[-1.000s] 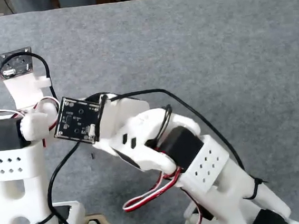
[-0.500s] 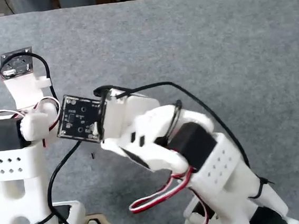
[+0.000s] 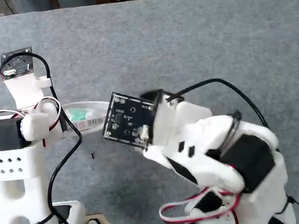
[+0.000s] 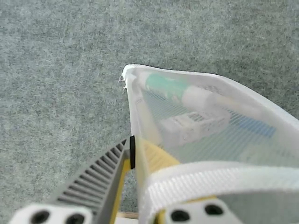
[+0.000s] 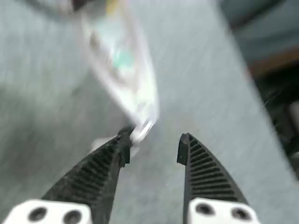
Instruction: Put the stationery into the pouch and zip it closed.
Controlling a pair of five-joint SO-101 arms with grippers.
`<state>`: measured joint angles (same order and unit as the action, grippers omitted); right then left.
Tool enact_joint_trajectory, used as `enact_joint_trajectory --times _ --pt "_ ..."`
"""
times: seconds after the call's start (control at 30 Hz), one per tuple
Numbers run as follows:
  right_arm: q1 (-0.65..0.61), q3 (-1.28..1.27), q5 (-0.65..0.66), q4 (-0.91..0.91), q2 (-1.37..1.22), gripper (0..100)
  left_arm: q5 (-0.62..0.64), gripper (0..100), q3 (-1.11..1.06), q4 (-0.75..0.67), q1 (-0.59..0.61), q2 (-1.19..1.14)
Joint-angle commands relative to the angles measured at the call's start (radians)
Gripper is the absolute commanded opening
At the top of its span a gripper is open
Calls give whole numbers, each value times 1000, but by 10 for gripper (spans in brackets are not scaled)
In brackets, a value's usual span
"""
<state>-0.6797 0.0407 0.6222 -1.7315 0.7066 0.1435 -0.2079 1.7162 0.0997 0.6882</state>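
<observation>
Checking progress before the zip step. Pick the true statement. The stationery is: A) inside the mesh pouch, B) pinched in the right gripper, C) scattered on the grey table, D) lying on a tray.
A: in the left wrist view the stationery shows through the wall of the mesh pouch, lying inside it.

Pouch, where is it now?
In the high view the pouch shows left of centre over the table, held in the left gripper, its end ahead of the open right gripper.
</observation>
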Motion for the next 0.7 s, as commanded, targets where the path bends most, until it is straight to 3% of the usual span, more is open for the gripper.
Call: enact_joint_trajectory --times 0.0,0.37,0.67 --pt "17 -153 2 5 12 188 3 29 7 -17 10 26" --pt "86 -584 0 437 4 185 -12 29 7 -14 10 29" --pt "106 -630 -44 531 4 185 -14 29 4 -15 8 31"
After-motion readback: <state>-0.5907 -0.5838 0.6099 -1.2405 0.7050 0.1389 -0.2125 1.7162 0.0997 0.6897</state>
